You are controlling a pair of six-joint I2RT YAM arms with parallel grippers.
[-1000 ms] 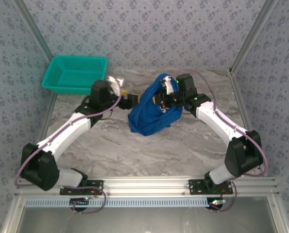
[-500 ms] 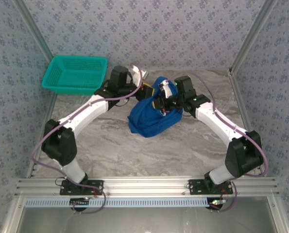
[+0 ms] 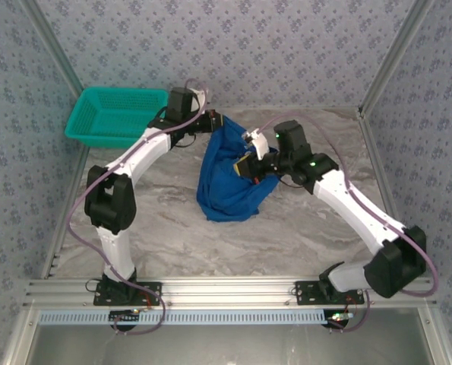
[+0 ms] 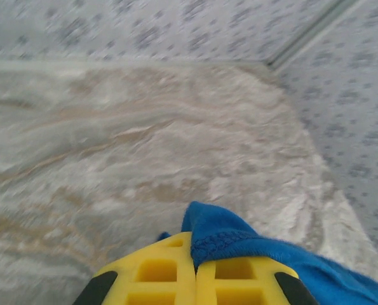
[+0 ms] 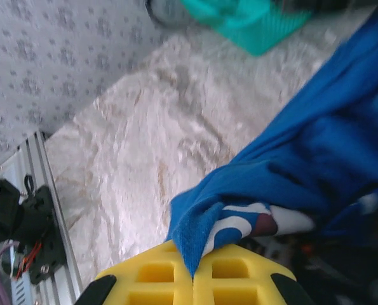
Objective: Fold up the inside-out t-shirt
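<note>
Best to draw both pinched edges apart slowly and level, keeping the cloth taut to open the bunch before any fold. Left gripper (image 4: 195, 270) clamped fully shut on a stitched hem of the t-shirt (image 3: 226, 182); right gripper (image 5: 194, 270) likewise tight on another edge beside a pale print (image 5: 239, 230), possibly a label. Slung bunched between both, lower end down on the worktop (image 3: 165, 228).

A grey-white marbled tabletop (image 3: 309, 228) spreads across the middle of the frame. A teal plastic mesh basket (image 3: 115, 114) sits at its upper-left corner. The bunched lower end of a royal-blue cotton t-shirt (image 3: 226, 194) rests near the centre, well apart from the basket.
</note>
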